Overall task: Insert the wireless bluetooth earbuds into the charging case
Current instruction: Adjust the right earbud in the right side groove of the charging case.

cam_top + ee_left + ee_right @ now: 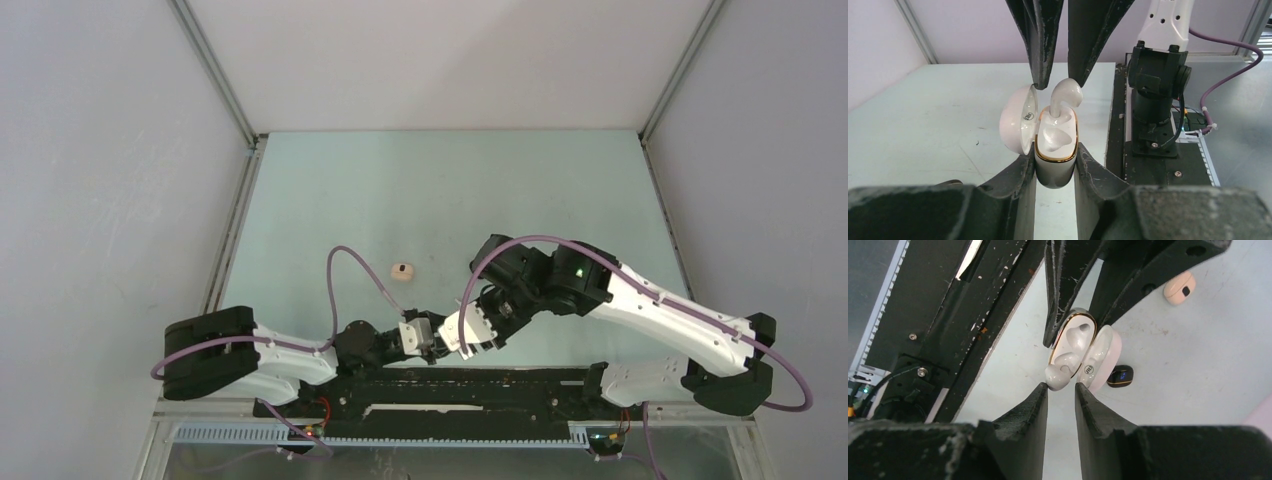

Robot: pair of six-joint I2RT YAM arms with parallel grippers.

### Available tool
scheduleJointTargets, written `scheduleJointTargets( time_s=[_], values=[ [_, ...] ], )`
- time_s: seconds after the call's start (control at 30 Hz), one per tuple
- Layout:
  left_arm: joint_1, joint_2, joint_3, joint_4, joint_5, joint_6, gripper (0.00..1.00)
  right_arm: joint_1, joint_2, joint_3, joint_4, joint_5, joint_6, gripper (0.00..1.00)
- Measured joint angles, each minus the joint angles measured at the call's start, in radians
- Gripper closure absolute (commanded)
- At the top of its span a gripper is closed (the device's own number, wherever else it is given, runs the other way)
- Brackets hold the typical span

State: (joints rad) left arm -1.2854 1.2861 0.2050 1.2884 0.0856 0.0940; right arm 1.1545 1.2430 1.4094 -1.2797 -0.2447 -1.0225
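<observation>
Table: a pale green flat tabletop [330, 200], grey walls around it.
Arms: two white-and-black arms meet tip to tip near the table's near edge.
Left claw: the left gripper [1055, 162] pinches the case body, one black finger pressed on each side.
Right claw: the right gripper [1062, 392] has its fingers narrowly apart, tips flanking the white earbud's head. I cannot tell whether they grip it.
Case: a glossy white oval charging case with a gold rim [1055, 172], mouth facing the right gripper. Its round lid [1015, 125] hangs open to one side.
White earbud: a white stemmed earbud [1065, 95] stands with its long axis along the case's depth, stem down in one socket, head sticking out.
Black case: a small black gold-edged closed charging case lies on the table just beside the lid.
Beige case: a pale beige rounded closed charging case lies farther out, well apart.
</observation>
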Motion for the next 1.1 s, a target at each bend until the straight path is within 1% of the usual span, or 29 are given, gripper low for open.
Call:
scheduleJointTargets(
  time_s=[0.1,0.3,0.43,0.57,0.77,1.1],
  values=[
    [0.005,0.0,0.0,-0.003,-0.004,0.0,1.0,-0.022,0.003,0.0,0.01,-0.007,0.035,0.69],
    [0.007,0.0,0.0,-0.005,-0.008,0.0,1.0,-0.035,0.004,0.0,0.04,-0.018,0.107,0.57],
    [0.007,0.0,0.0,-0.011,-0.011,0.0,1.0,-0.04,0.006,0.0,0.071,-0.016,0.153,0.51],
    [0.007,0.0,0.0,-0.012,-0.012,0.0,1.0,-0.04,0.013,0.0,0.104,-0.009,0.188,0.48],
    [0.008,0.0,0.0,-0.012,-0.011,0.0,1.0,-0.047,0.026,0.0,0.148,0.014,0.216,0.47],
    [0.007,0.0,0.0,-0.011,-0.012,0.0,1.0,-0.053,0.031,0.001,0.12,-0.023,0.203,0.4]
  ],
)
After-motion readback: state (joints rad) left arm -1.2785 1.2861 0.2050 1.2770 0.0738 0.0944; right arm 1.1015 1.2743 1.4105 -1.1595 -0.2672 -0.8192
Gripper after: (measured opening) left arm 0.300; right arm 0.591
